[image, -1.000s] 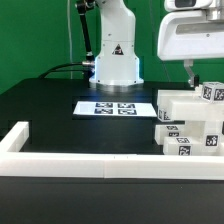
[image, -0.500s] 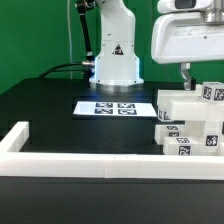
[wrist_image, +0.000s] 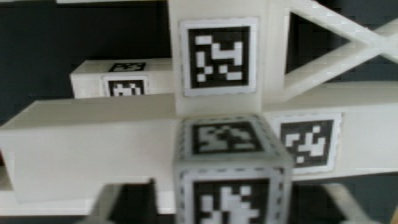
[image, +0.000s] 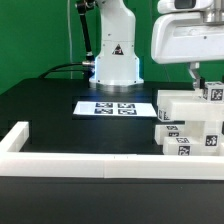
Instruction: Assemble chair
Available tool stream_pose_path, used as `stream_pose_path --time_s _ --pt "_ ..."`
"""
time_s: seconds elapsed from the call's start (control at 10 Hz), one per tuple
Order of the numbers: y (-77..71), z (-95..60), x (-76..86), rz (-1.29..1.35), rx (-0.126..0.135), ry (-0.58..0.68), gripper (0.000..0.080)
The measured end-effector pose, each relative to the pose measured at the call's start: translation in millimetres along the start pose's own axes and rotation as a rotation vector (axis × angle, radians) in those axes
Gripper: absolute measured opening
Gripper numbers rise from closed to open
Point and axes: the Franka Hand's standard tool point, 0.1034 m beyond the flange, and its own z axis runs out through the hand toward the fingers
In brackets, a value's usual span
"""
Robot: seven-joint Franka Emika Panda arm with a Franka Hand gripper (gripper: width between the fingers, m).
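Several matte-white chair pieces (image: 186, 124) with black-and-white tags are stacked at the exterior view's right, against the front rail. My gripper (image: 201, 84) hangs over the top of the stack. In the wrist view my gripper (wrist_image: 228, 214) has its two dark fingers on either side of a small white tagged block (wrist_image: 228, 165), close against it. That block also shows in the exterior view (image: 212, 92), on top of the stack. Behind it in the wrist view lie a wide white piece (wrist_image: 89, 125) and crossing white bars (wrist_image: 329, 60).
The marker board (image: 114, 106) lies flat on the black table before the robot base (image: 115, 62). A long white border rail (image: 90, 163) runs along the front, with a short arm at the exterior view's left (image: 12, 137).
My gripper stayed nearly still over the stack while its fingers began to close. The small tagged block stayed on top of the stack.
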Motion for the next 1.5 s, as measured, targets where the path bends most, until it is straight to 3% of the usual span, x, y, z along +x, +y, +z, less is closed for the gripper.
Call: stream_pose_path --time_s 0.5,1.5 --pt "0.3 -0.1 0.3 0.083 0.000 0.001 0.0287" --pt "1.0 0.0 0.9 0.904 0.003 0.003 0.0289"
